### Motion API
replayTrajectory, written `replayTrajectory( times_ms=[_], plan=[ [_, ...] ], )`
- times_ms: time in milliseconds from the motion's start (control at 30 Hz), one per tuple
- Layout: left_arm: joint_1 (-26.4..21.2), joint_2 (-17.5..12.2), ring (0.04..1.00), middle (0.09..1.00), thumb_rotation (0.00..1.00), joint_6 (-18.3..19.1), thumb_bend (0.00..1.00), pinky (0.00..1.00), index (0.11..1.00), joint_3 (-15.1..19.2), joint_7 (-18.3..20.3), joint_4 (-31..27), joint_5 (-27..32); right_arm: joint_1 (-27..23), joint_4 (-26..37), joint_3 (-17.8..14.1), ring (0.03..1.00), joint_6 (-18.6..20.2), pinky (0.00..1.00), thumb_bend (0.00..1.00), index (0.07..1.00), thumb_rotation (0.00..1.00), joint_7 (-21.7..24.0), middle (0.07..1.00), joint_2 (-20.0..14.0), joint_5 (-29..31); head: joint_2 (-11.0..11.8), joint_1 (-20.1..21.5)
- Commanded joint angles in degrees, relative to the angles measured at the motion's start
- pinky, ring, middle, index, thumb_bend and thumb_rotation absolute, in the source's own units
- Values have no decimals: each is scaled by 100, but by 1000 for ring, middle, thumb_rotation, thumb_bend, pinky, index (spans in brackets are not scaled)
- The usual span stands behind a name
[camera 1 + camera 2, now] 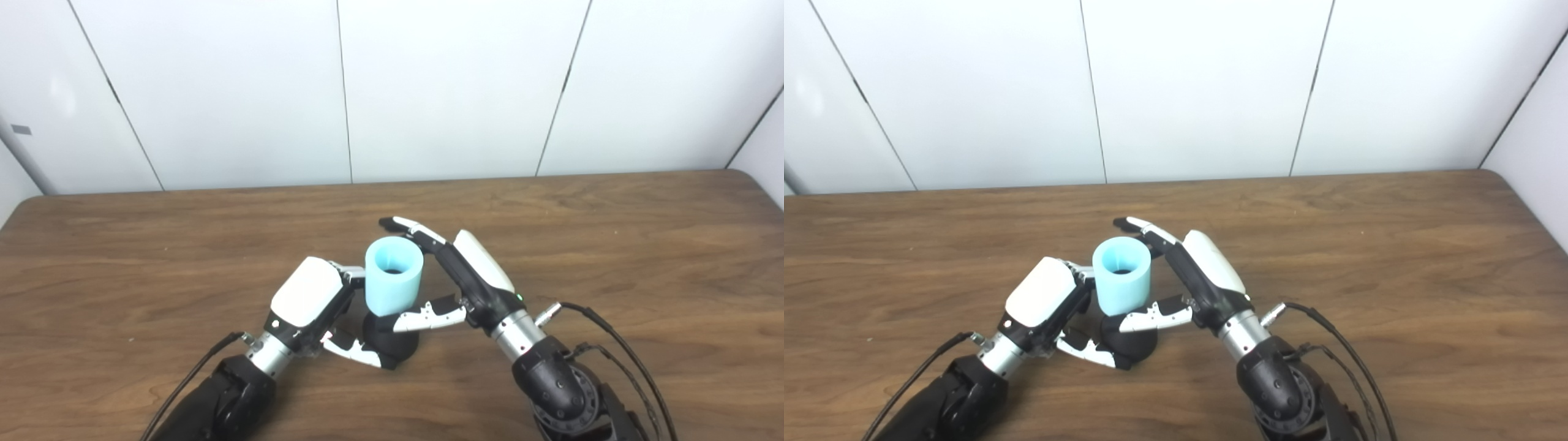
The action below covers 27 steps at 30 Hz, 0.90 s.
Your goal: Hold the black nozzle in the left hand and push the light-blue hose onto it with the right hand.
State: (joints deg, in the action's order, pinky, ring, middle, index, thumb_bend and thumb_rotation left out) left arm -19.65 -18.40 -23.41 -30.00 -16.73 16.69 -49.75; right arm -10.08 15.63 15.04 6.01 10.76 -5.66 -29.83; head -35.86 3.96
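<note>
Left robot hand [309, 303]: angling in from near left, fingers and thumb closing around black nozzle [387, 343] low at centre. Right robot hand [456, 275]: reaching in from near right, fingers curling behind light-blue hose [393, 275], thumb pressing its near base, gripping it. Hose standing upright atop nozzle, open end showing. Wooden counter [612, 233] spreading beneath; white panelled wall [453, 86] standing far behind.
</note>
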Motion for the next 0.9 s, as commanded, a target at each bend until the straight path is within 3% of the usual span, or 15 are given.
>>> replayTrajectory(
  times_ms=[0,233,333,467,700,800,867],
  plan=[
    [958,217,176,471,0,-21,525,136,481,-391,135,613,-51,-215,339,-65,850,-102,734,1000,924,443,-41,894,14,109,-8,5],
    [966,208,166,471,0,-14,525,127,481,-397,130,589,-74,-203,354,-65,930,-55,825,1000,989,477,2,967,11,162,-13,1],
    [963,209,166,471,0,-20,525,127,481,-395,155,595,-50,-198,341,-102,991,-114,917,1000,999,528,-10,997,-11,232,-15,8],
    [955,214,174,471,0,-4,525,133,481,-403,142,603,-81,-192,463,-244,1000,-98,987,1000,1000,619,-46,1000,-12,389,-18,6],
    [949,228,174,471,0,18,525,131,481,-413,134,603,-102,-277,1068,-550,1000,-319,944,1000,1000,888,-297,1000,-116,86,-10,-15],
    [952,228,177,471,0,24,525,137,481,-407,145,595,-88,-349,1259,-505,965,-622,833,999,1000,903,-342,1000,-319,-246,-10,-15],
    [948,226,179,471,0,26,525,140,481,-408,150,598,-88,-387,1360,-411,989,-829,884,993,995,878,-287,1000,-505,-582,-10,-15]
  ],
)
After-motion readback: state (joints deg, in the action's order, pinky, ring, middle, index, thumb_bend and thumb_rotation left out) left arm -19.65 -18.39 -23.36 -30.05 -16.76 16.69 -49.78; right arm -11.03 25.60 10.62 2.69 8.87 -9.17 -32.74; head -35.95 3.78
